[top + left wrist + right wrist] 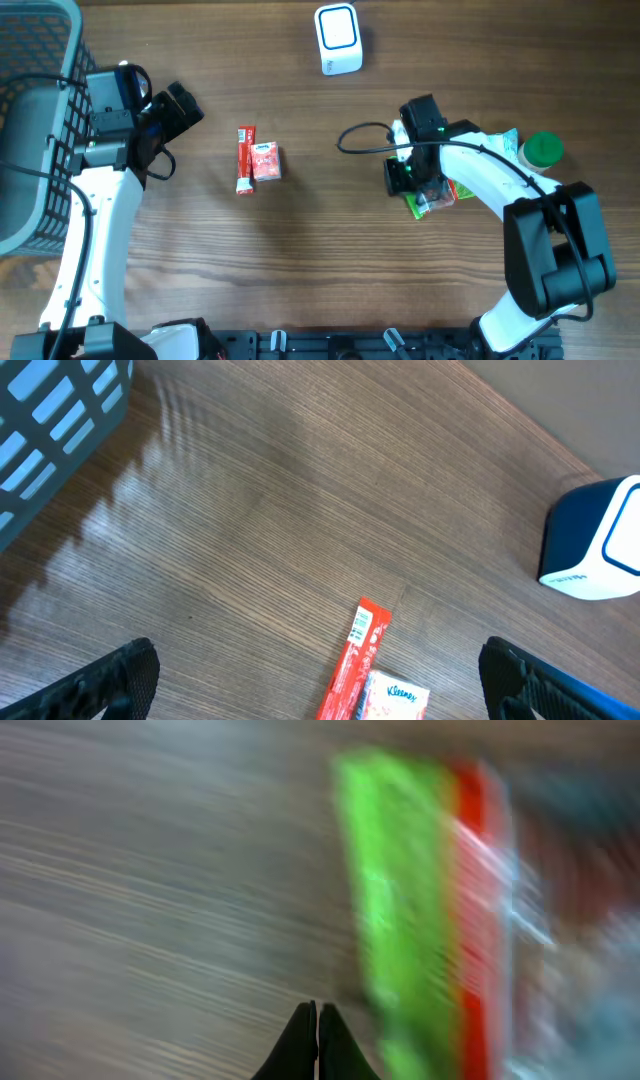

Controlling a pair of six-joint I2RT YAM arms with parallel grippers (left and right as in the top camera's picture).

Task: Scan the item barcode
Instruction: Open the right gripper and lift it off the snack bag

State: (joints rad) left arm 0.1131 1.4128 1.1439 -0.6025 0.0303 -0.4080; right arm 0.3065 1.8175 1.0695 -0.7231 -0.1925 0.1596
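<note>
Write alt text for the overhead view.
The right gripper sits over a pile of packets; the left gripper hangs by a basket. A red stick pack and tissue packet lie in the middle, a white scanner beyond them.

— Behind the left gripper [186,106]?
— One grey mesh basket [30,120], at the wooden table [320,270] edge.
— Ahead of its fingers?
— One red stick packet [245,158], with a tissue pack [267,163] touching its side.
— Right of the right gripper [400,180]?
— One green-capped container [543,150], near.
</note>
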